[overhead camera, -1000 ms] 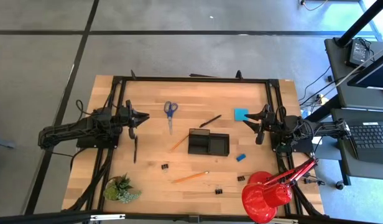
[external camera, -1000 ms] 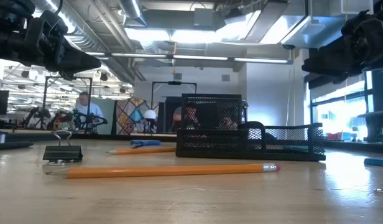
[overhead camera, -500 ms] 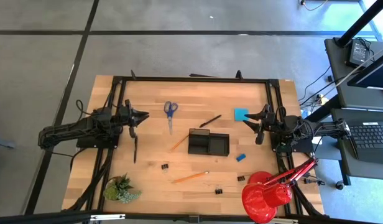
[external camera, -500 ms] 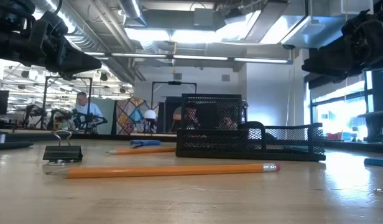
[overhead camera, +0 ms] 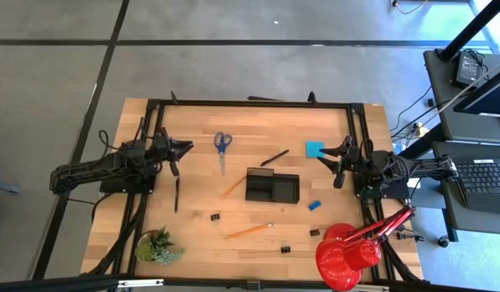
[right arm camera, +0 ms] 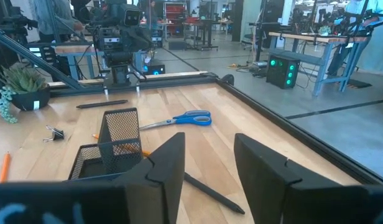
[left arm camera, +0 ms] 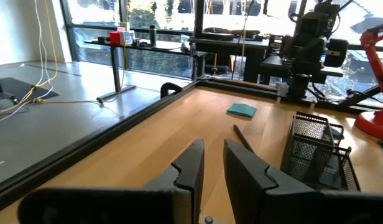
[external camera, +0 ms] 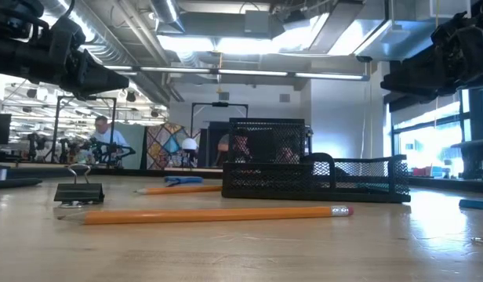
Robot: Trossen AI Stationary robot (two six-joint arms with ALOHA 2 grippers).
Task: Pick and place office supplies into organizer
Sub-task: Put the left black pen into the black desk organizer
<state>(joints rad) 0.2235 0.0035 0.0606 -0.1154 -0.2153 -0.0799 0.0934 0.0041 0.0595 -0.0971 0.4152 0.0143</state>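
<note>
Nothing is going in yet: I am holding both grippers empty above the table.

My left gripper [overhead camera: 178, 152] is hovering at the left edge, fingers a narrow gap apart; my right gripper [overhead camera: 341, 158] is hovering at the right edge, fingers parted wider, beside the note pad [overhead camera: 315, 149]. Further in, the scissors [overhead camera: 222, 144], pen [overhead camera: 274, 157], pencils [overhead camera: 248, 231], eraser [overhead camera: 314, 205] and clips [overhead camera: 215, 217] are all lying loose around the organizer [overhead camera: 272, 186], which is looking empty at the table's middle. The table [overhead camera: 201, 122] is pale wood; beyond it, a bright workshop is showing, with a person [external camera: 105, 133] at a bench.
</note>
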